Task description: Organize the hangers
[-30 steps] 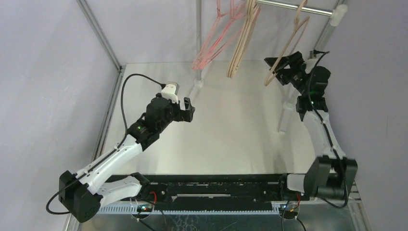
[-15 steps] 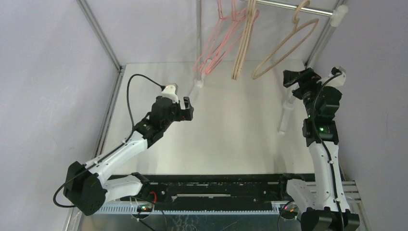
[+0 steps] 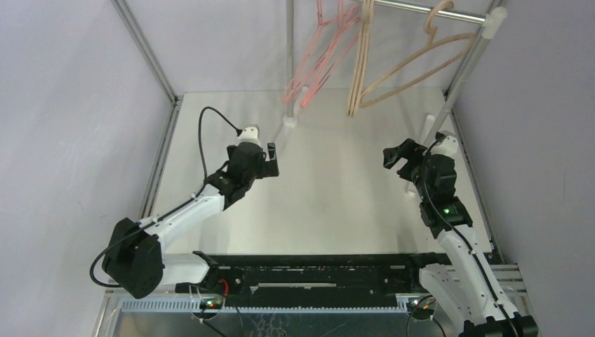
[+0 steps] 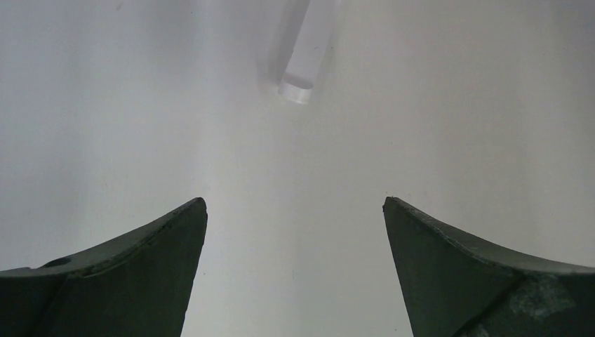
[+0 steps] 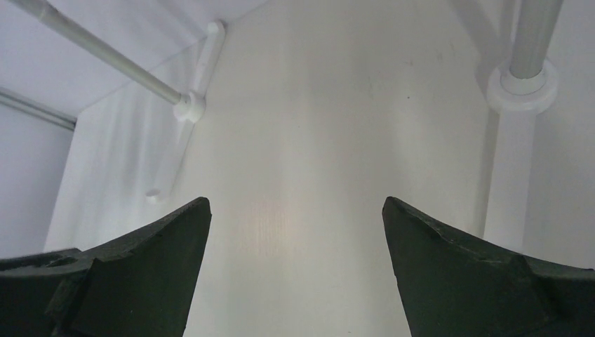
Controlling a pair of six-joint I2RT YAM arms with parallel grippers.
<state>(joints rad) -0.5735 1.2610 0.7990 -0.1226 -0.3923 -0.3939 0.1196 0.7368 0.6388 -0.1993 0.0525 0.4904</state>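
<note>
Judged pink wire hangers (image 3: 303, 76), beige wooden hangers (image 3: 358, 70) light, stiff; favoured lower bar for hold; found left gripper (image 3: 271, 153), right gripper (image 3: 391, 156) agape.

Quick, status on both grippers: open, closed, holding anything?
The left gripper is open, with nothing between its fingers.
The right gripper is open, with nothing between its fingers.

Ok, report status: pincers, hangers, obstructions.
Left pincer open, empty. Right pincer open, empty. Pink hangers and beige hangers hang on the rail, none held. Nothing seen in the way.
</note>
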